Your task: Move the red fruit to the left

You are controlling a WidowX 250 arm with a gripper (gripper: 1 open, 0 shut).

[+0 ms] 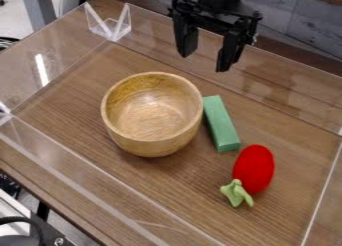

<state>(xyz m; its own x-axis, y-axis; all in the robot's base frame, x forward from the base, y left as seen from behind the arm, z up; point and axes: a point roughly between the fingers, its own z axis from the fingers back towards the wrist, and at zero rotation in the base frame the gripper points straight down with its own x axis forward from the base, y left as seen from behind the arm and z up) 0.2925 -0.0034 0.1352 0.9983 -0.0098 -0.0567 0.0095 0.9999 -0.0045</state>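
1. Red fruit (254,168), a toy strawberry, lies on the wooden table (100,180), on the camera view's lower-right side of the bowl (154,114). The green block (221,124) rests between bowl and fruit, nearer the bowl.
2. My pincer (205,61), its fingers apart with nothing between them, hangs beyond the bowl's far rim, toward the view's upper right. Mine is the only arm in frame.
3. From the pincer, the fruit lies toward the camera and somewhat to the view's right, past the green block. I judge that I must travel that way before lowering.
4. The fruit's long axis runs mostly toward the camera, its leafy cap (237,194) at the end farthest from the pincer. Closing across the red body, rather than along it, looks the steadier grip.
5. The shift left is still to be made; if left means the camera's left, bowl and block could obstruct a low slide.
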